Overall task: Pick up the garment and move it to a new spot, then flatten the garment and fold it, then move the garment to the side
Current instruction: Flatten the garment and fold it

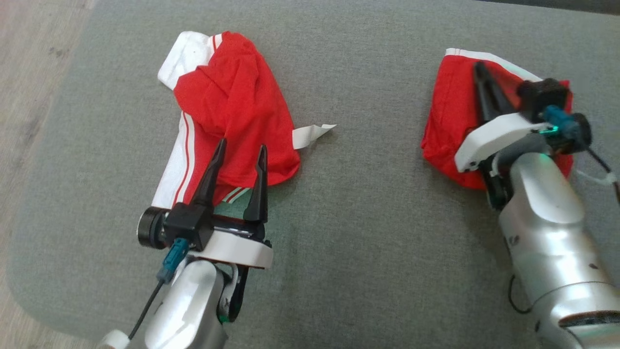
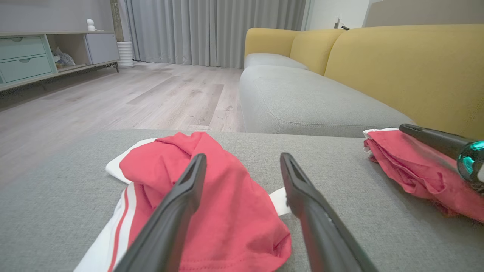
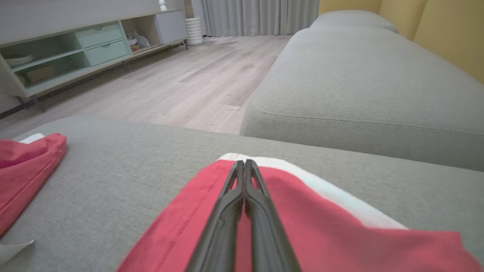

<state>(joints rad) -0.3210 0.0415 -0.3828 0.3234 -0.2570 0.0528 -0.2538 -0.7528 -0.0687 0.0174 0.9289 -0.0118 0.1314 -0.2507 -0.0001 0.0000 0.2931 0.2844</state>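
Seemingly at the pick-up step: poised with left gripper [image 1: 242, 144] released, fingers either side of the near hem of the crumpled garment [image 1: 232, 92] on the grey cushion [image 1: 368, 203]. With right gripper [image 1: 479, 68] clenched over a folded red garment [image 1: 448, 111] well apart; pinching cloth or not, cannot tell. Next, probably: lower, close on the hem, lift clear

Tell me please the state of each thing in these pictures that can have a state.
left garment: crumpled, lying on the grey cushion, not held
right garment: folded, beneath the right tool
left tool: open, over the left garment's near edge
right tool: shut, over the right garment; grip on cloth unclear
curtains: drawn shut
drawers: closed
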